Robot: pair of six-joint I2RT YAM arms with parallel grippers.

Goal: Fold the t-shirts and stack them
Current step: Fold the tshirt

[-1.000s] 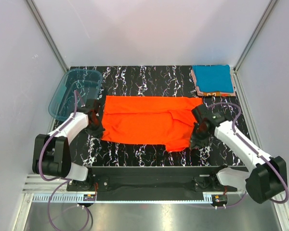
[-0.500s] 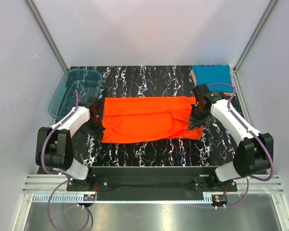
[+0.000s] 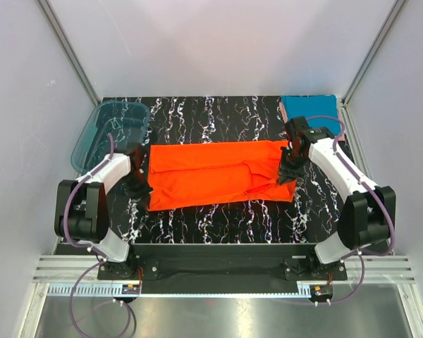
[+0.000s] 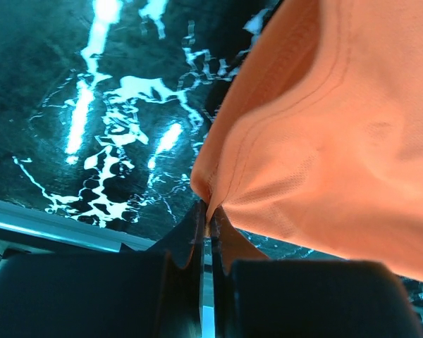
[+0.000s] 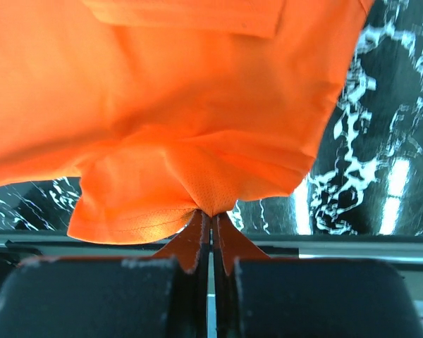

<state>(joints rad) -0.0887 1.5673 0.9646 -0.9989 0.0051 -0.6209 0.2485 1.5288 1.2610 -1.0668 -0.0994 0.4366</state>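
Note:
An orange-red t-shirt (image 3: 218, 174) lies stretched across the middle of the black marbled table, folded lengthwise into a long band. My left gripper (image 3: 139, 184) is shut on the shirt's left edge (image 4: 218, 190), cloth pinched between the jaws. My right gripper (image 3: 287, 174) is shut on the shirt's right edge (image 5: 211, 201), and the cloth fans out from that pinch. A folded teal blue t-shirt (image 3: 309, 107) sits at the back right corner on top of pinkish-orange ones, partly hidden behind my right arm.
A translucent teal plastic tub (image 3: 111, 132) stands at the back left, close to my left arm. Bare black marbled table (image 3: 218, 218) runs in front of the shirt up to the near edge. Grey walls enclose the table on three sides.
The right gripper has carried the shirt's near right part back and over, so the sleeve flap that hung forward is now folded in. The left gripper shifted slightly.

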